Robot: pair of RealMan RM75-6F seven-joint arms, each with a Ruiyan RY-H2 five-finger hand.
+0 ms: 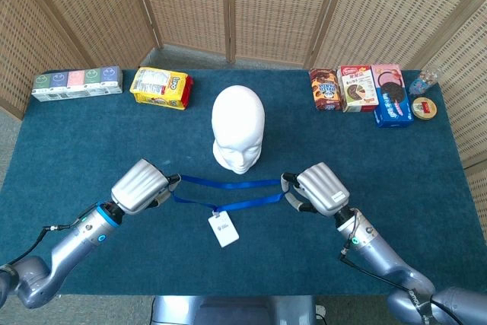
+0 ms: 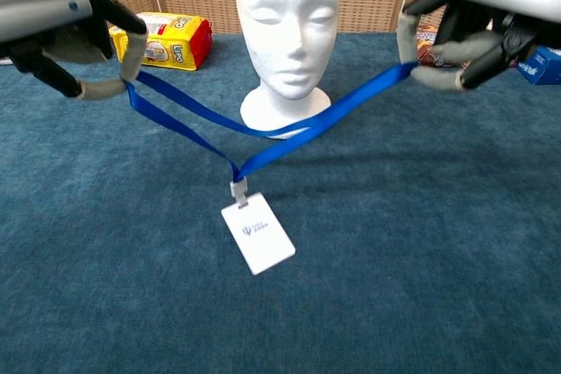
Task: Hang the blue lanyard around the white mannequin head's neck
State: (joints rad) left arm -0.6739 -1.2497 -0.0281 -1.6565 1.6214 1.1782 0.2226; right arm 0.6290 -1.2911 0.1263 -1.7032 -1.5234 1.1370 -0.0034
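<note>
While the left hand (image 2: 61,19) and right hand (image 2: 491,15) each pinch one side of the blue lanyard (image 2: 280,133), holding its loop spread and raised off the worktop (image 1: 91,142) just in front of the white mannequin head (image 1: 238,129), nothing yet encircles the neck, so the hanging remains undone.

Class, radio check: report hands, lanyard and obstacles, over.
Left robot hand and right robot hand each pinch the blue lanyard, loop spread, badge dangling. Loop in front of white mannequin head, not yet over it. Nothing between.
</note>
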